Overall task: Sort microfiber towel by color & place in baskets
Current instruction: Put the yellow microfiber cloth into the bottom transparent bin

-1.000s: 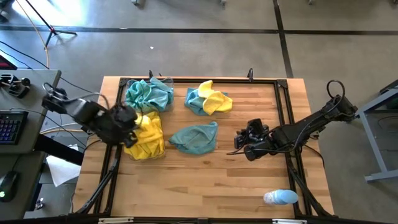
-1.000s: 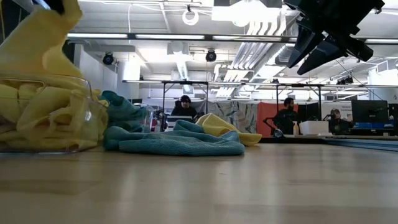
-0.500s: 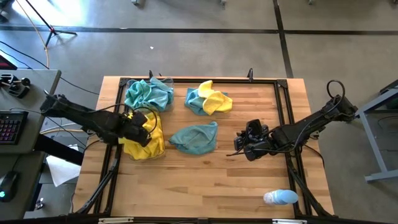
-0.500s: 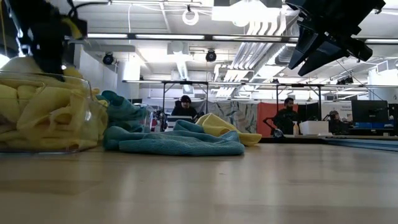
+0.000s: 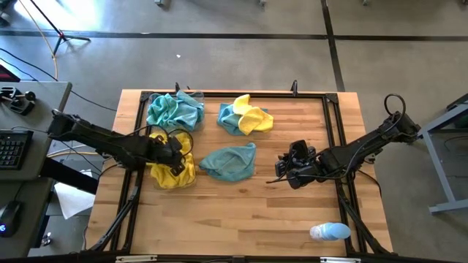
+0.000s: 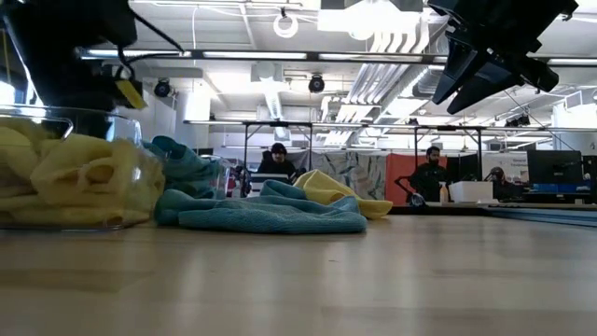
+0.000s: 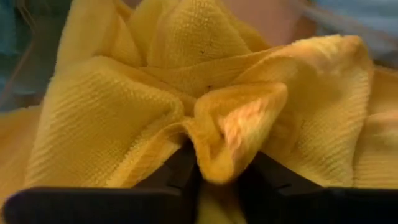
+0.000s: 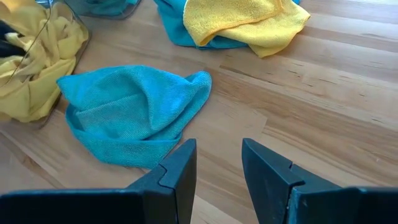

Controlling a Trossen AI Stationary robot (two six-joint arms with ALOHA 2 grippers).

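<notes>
Your left gripper (image 7: 219, 177) is down in the yellow bin (image 5: 191, 172), fingers starting to open on a fold of yellow towel (image 7: 242, 124). Your right gripper (image 8: 217, 163) hangs with fingers apart above bare wood; a teal towel (image 8: 134, 112) lies just ahead, a yellow-and-teal pair (image 8: 236, 18) beyond.

Your left gripper (image 5: 172, 152) sits low at the table's left side, fingers (image 7: 180, 177) starting to open on yellow cloth, while your right gripper (image 5: 287, 169) hovers right of centre, arm outstretched, fingers (image 8: 177, 171) parted.
</notes>
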